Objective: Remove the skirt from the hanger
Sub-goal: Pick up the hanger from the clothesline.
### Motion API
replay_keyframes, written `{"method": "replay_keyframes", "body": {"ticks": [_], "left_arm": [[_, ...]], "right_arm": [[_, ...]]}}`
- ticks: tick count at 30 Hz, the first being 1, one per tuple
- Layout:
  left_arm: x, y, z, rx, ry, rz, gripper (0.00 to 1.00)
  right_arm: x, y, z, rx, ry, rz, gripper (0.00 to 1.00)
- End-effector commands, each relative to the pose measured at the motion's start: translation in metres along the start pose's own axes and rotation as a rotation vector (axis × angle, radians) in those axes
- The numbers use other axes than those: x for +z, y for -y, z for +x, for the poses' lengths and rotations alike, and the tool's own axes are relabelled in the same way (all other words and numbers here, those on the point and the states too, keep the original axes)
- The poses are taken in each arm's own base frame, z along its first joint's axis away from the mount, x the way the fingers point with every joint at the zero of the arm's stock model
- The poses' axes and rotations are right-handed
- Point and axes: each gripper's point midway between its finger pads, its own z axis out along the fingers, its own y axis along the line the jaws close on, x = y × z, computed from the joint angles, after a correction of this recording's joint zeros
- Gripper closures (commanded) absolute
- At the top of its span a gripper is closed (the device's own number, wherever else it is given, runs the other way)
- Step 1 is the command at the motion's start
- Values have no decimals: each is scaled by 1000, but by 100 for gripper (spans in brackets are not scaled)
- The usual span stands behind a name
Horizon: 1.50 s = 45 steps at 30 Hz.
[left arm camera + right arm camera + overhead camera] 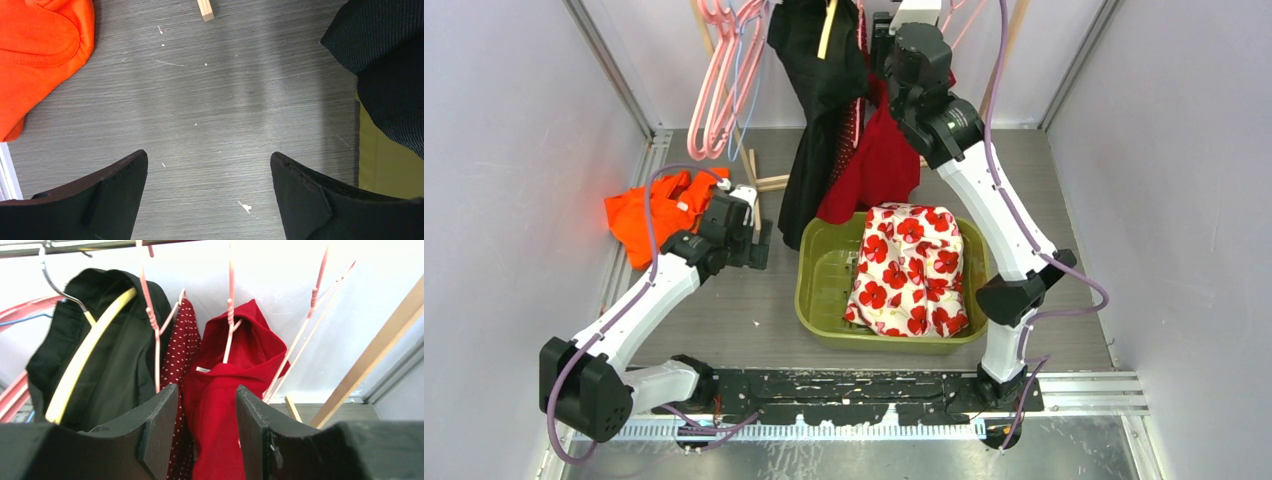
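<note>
The red skirt [250, 345] is hanging on its pink hanger [231, 290] over the far edge of the desk [734, 315]. I'm framing it with the right gripper [206, 390], jaws half-spread and pinching nothing; I'm aiming to bite low and firmly.

**Overhead view:** bright, diffuse light falls from above. The pale side walls [514, 150] carry no hard shadows, and only soft, short shadows lie on the table [744, 310] beneath the arms. Straight wall edges lean outward toward 10 and 2 o'clock, a wide-angle effect.

**Left wrist view:** the table grain is sharp, with a faint lighter sheen toward 1 o'clock. The left fingers [115, 200] at 7 and 5 o'clock are dark and slightly soft.

**Right wrist view:** the white back wall [280, 270] at 12 o'clock is overexposed and backlights the scene. The black garment [120, 355] loses fold detail, and the near right fingers [155, 440] are blurred silhouettes.
</note>
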Motion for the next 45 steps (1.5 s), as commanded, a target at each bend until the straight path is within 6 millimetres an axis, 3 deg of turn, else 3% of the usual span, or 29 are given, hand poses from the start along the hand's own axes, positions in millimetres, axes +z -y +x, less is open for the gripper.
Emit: {"method": "replay_keyframes", "body": {"ticks": [1,8,19,23,26,28,29,37,45], "left_arm": [[-4,3,-16,-13,67,17,8],[-4,1,-17,-8,69,7,8],[0,0,-8,-4,43,0,7],[1,1,-7,-2,41,2,7],[1,1,-7,-3,41,0,7],[2,0,-7,-2,42,-3,7],[1,0,-7,-3,45,-3,8],[0,-4,-5,-4,57,-18,7],[-3,-3,-8,-8,70,-9,8]], "right_arm": [[0,17,-11,-16,33,79,47],[21,20,5,-19,21,132,46],[42,57,39,-6,-20,263,46],[47,54,55,-5,-55,242,52],[48,52,62,-5,-71,232,68],[47,53,61,-2,-69,230,91],[46,52,58,-1,-64,228,98],[37,52,40,14,-21,188,99],[23,49,-3,51,94,124,99]]}}
